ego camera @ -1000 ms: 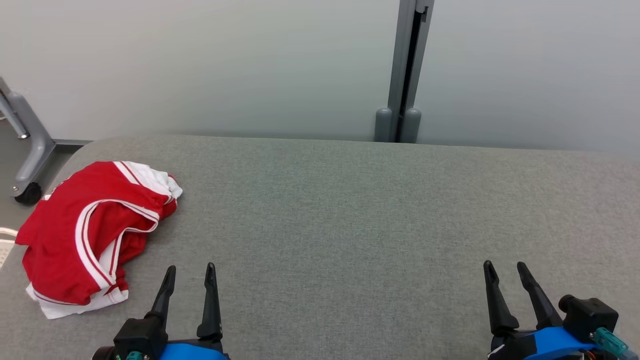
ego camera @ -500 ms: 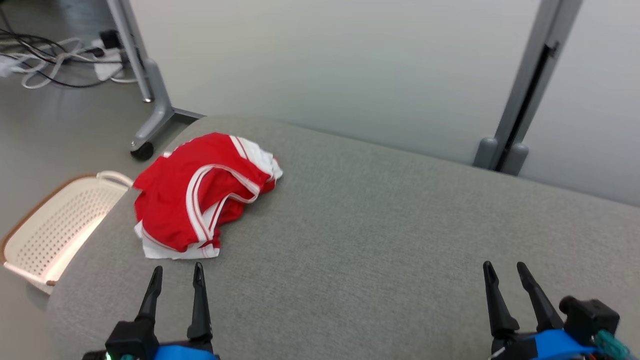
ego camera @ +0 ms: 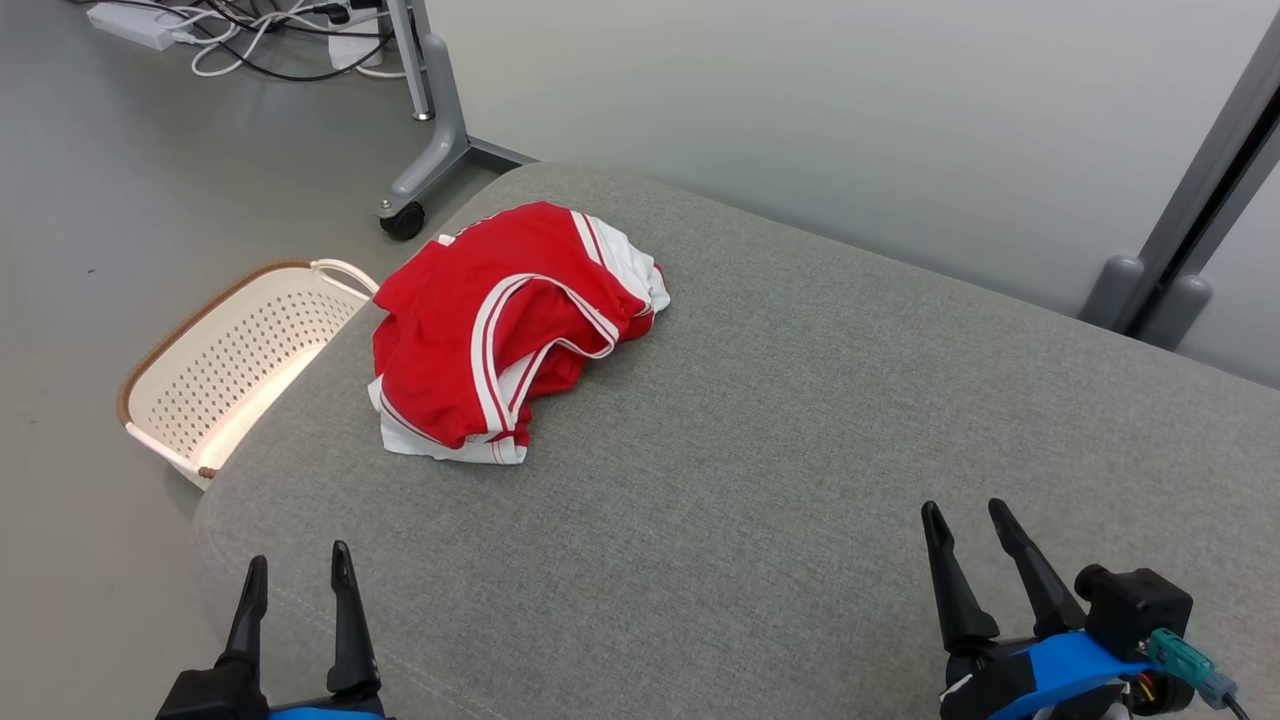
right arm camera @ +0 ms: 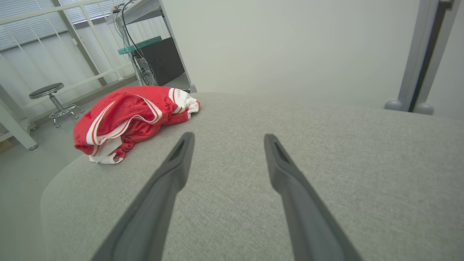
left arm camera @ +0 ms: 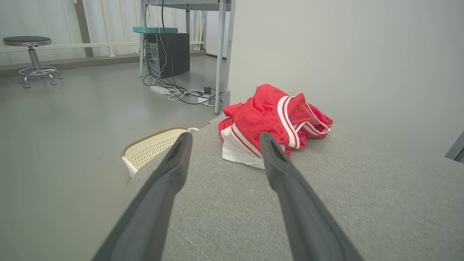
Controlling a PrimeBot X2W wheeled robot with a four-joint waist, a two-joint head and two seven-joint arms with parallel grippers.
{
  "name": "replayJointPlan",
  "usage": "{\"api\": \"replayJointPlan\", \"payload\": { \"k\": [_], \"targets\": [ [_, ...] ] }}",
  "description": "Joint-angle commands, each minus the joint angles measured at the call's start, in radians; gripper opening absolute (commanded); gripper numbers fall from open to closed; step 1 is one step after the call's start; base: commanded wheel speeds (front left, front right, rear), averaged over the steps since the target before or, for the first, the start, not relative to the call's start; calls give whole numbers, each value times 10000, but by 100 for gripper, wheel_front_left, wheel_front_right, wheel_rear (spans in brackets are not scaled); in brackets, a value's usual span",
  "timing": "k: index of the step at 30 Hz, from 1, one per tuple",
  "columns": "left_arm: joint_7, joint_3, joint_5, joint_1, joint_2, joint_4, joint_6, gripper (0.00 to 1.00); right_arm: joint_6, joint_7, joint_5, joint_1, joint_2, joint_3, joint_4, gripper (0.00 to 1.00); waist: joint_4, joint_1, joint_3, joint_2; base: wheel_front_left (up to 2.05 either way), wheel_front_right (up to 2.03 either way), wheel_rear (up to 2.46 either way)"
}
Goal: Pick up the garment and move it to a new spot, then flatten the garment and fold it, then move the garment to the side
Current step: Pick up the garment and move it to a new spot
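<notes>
The garment (ego camera: 500, 330) is a crumpled red piece with white stripes and white trim, lying in a heap near the far left corner of the grey padded table (ego camera: 800, 420). It also appears as the garment (left arm camera: 275, 119) ahead of the left fingers and as the garment (right arm camera: 127, 116) up and left of the right fingers. My left gripper (ego camera: 297, 567) hovers open over the table's near left edge, short of the heap. My right gripper (ego camera: 965, 515) is open over the near right, far from the cloth. Both hold nothing.
A cream perforated basket (ego camera: 215, 365) with a brown rim stands on the floor against the table's left side. A wheeled grey stand leg (ego camera: 425, 150) and tangled cables (ego camera: 260, 30) lie beyond. A grey post (ego camera: 1190, 210) and pale wall back the table.
The head view has swung left, bringing the basket, floor and cables into sight and shifting the garment toward the middle. The garment itself lies unchanged; both grippers stay open.
</notes>
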Motion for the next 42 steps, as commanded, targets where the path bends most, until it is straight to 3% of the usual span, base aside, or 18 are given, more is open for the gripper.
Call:
{"api": "replayJointPlan", "payload": {
  "k": [1, 11, 18, 21, 28, 34, 42],
  "targets": [
    [-33, 24, 1, 56, 6, -65, 14, 100, 5, -2, -51, -62, -61, 14, 48, 100, 10, 0, 17, -3, 0, 0, 0],
    [639, 109, -137, -390, 500, -571, -240, 100, 5, -122, -3, -12, -61, -133, 115, 100, -39, 0, 36, -3, 0, 0, 0],
    [2727, 614, -972, -2219, 1462, -2022, -812, 100, 5, -34, -189, 24, -64, -295, -174, 100, -182, 0, 422, -3, 0, 0, 0],
    [3788, 908, -1401, -3321, 1994, -2022, -1028, 100, 5, 93, -328, -166, -60, -233, -372, 100, -442, 0, 709, -3, 0, 0, 0],
    [5637, 1381, -2520, -5339, 2854, -379, -1581, 100, 5, 597, -714, -437, -60, 21, -1047, 100, -1481, 0, 1612, -3, 0, 0, 0],
    [6625, 2053, -3454, -6214, 3167, 1110, -1381, 100, 5, 1082, -1072, -635, -63, 119, -1874, 100, -2524, 0, 2714, -3, 0, 0, 0],
    [7517, 2532, -3859, -6623, 3848, 2287, -1062, 100, 5, 1485, -1293, -769, -58, 200, -2820, 100, -3542, 0, 3950, -3, 0, 0, 0]
  ]
}}
